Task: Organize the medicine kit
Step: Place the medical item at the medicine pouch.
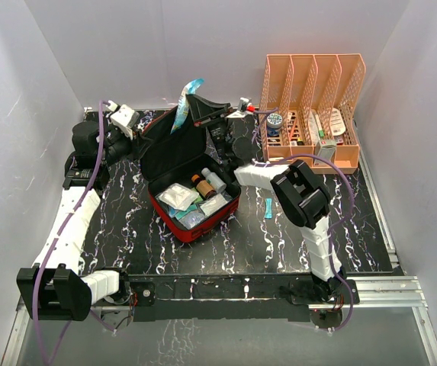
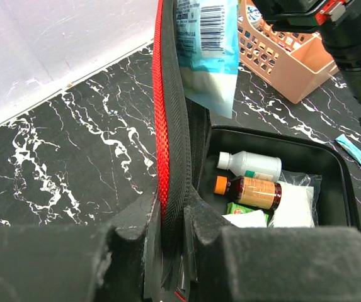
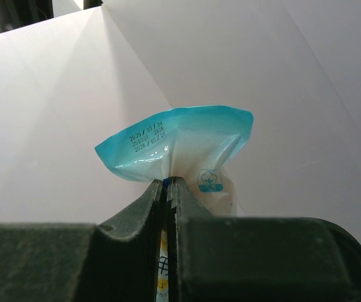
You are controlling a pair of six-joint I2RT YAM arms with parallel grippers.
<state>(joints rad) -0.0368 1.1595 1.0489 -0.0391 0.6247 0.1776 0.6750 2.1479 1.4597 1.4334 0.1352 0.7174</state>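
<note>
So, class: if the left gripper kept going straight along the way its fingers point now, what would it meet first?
Its fingers already pinch the upright lid of the red medicine kit, so it would only slide along the lid's edge. The hanging blue-and-white packet looks next, though depth is unclear.

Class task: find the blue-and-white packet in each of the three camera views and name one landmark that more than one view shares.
Top external: blue-and-white packet at upper centre, above the medicine kit's raised lid.
Left wrist: packet hanging at top centre.
Right wrist: packet at centre, pinched by the right gripper.
Shared landmark: the lid's red edge, top and left-wrist views.
</note>
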